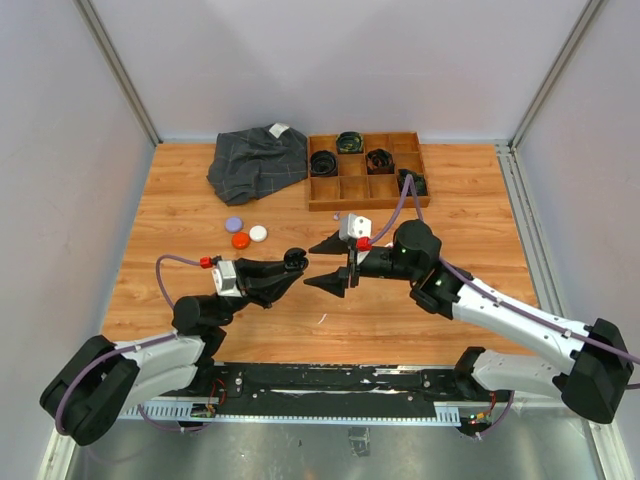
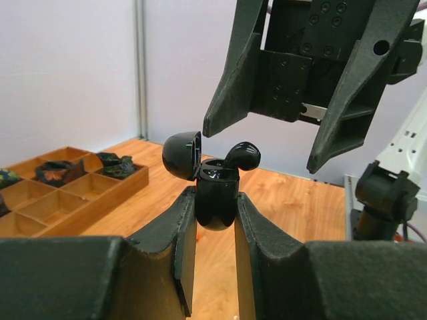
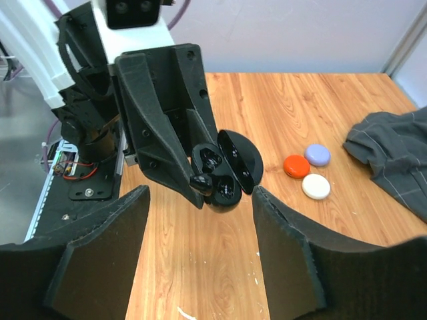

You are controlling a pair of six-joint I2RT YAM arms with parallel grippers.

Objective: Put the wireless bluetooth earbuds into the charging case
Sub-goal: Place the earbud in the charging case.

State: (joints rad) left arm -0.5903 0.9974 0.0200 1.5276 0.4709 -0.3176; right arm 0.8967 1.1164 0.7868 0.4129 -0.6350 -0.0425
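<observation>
Left wrist: charging case (image 2: 217, 197) half hidden

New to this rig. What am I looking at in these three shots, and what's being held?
Two robot arms are bolted at the near edge of the table, each ending in a two-finger pincer. One picture looks down from above; the other two come from a camera on each wrist. The left pincer is shut on an open black charging case, with a black earbud poking out of it. The right pincer is open and empty, facing the case. Also on the table: three round pucks, a grey cloth and a wooden tray of black coiled items.
</observation>
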